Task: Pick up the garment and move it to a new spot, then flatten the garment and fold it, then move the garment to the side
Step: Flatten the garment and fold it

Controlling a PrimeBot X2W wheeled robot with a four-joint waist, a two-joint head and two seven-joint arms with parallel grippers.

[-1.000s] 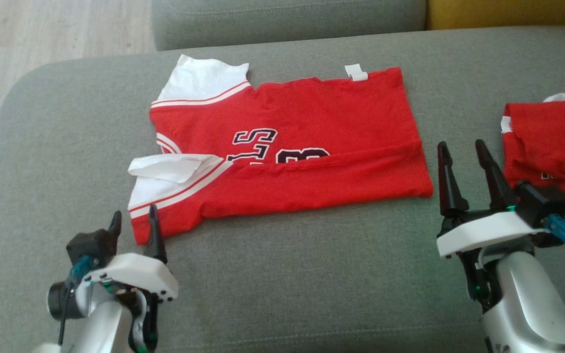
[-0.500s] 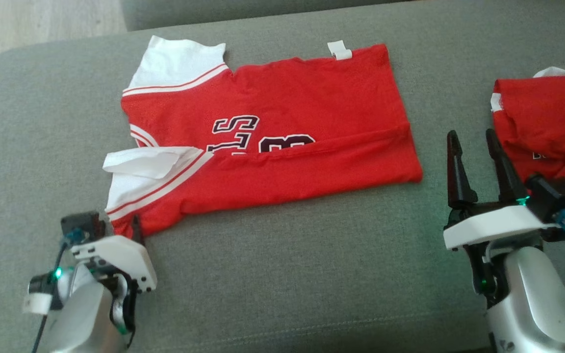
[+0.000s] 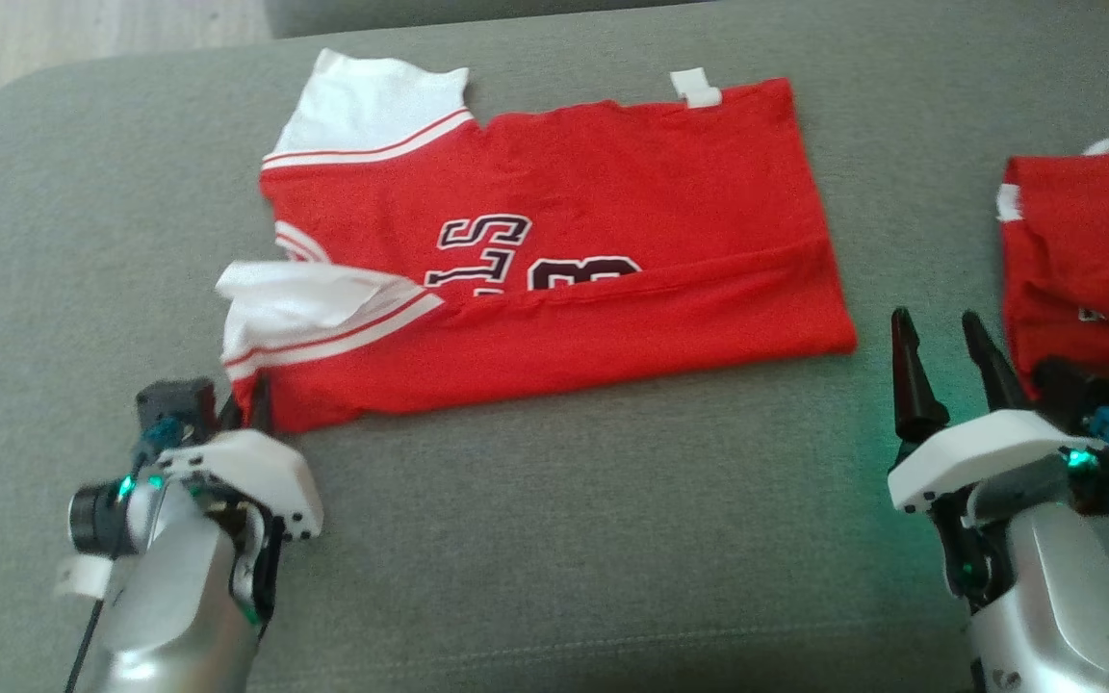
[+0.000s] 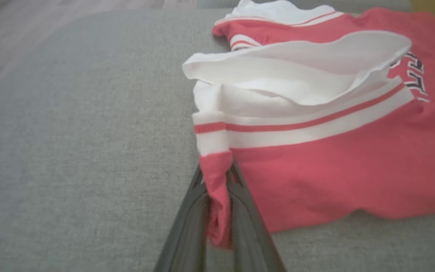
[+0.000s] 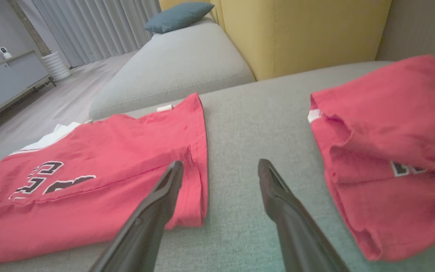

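Observation:
The garment point(image 3: 554, 250) is a red jersey with white sleeves and dark lettering, lying partly folded lengthwise on the grey sofa seat. My left gripper point(image 3: 245, 409) sits at its near left corner, shut on the red hem point(image 4: 217, 177), which bunches between the two dark fingers point(image 4: 187, 219). My right gripper point(image 3: 944, 346) stands open on bare cushion just off the garment's near right corner point(image 5: 191, 211), touching nothing. The jersey's near long edge is folded over the lettering.
A second red garment point(image 3: 1084, 260) lies crumpled at the right, close beside my right gripper. The grey seat point(image 3: 564, 539) has free room in front. A yellow sofa back point(image 5: 300, 34) and another grey cushion point(image 5: 176, 64) stand beyond; wooden floor lies left.
My left gripper moved down to the garment's near left corner and closed on the hem. The right gripper stayed open. The camera shifted a little.

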